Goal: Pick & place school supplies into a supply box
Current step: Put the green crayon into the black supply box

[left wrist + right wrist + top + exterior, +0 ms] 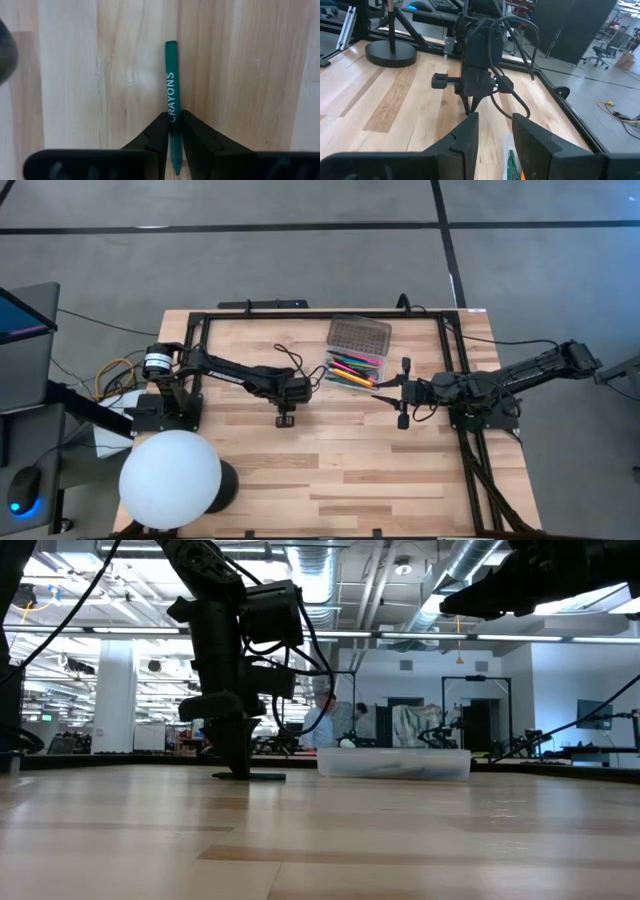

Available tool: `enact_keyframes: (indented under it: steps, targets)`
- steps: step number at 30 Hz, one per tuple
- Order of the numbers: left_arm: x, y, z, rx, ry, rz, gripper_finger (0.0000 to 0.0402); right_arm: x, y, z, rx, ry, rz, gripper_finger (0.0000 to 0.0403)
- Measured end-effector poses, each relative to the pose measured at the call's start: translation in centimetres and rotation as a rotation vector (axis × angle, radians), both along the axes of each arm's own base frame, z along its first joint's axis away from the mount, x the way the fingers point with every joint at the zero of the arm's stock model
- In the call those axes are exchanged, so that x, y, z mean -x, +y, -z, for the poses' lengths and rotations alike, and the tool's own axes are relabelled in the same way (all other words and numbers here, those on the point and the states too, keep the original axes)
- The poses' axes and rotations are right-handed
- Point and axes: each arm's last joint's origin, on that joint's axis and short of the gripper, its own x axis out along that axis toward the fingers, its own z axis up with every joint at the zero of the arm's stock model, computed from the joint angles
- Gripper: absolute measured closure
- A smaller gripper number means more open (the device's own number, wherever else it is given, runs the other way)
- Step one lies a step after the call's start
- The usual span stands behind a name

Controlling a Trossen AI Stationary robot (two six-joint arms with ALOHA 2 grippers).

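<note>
A dark green crayon [170,80] printed CRAYONS lies flat on the wooden table. My left gripper [173,131] stands over it near the table's middle [285,418], pointing down, shut on it. In the low view the crayon [263,777] sticks out beside the left fingers [236,766]. The supply box [357,360], a translucent case with its dotted lid [360,333] open behind it, holds several pink, yellow and green pens. My right gripper [388,390] is open, raised just right of the box, and faces the left arm [478,25]. My left gripper pinches the green crayon between its two fingers, on the stretch just past the printed word [173,118], toward one end. The fingers come from above, pointing down, and lie across the crayon. The crayon rests flat on the table along its length.
A black frame [200,350] runs around the far part of the table. A white globe lamp [170,478] stands on a dark base at the near left corner. Bare wood lies between the left gripper and the box [395,762]. People show in the room beyond.
</note>
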Motion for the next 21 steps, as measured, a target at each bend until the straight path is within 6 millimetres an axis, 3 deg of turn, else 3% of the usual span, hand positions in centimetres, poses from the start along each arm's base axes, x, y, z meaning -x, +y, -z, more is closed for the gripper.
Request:
enact_keyframes:
  steps: [10, 21]
  targets:
    - [-0.02, 0.15, 0.0, 0.051, -0.016, -0.102, 0.0325, 0.0, 0.0, 0.0, 0.0, 0.0, 0.0, 0.0292]
    - [-0.07, 0.26, -0.02, 0.077, -0.015, -0.011, 0.0358, 0.0, 0.0, 0.0, 0.0, 0.0, 0.0, 0.0292]
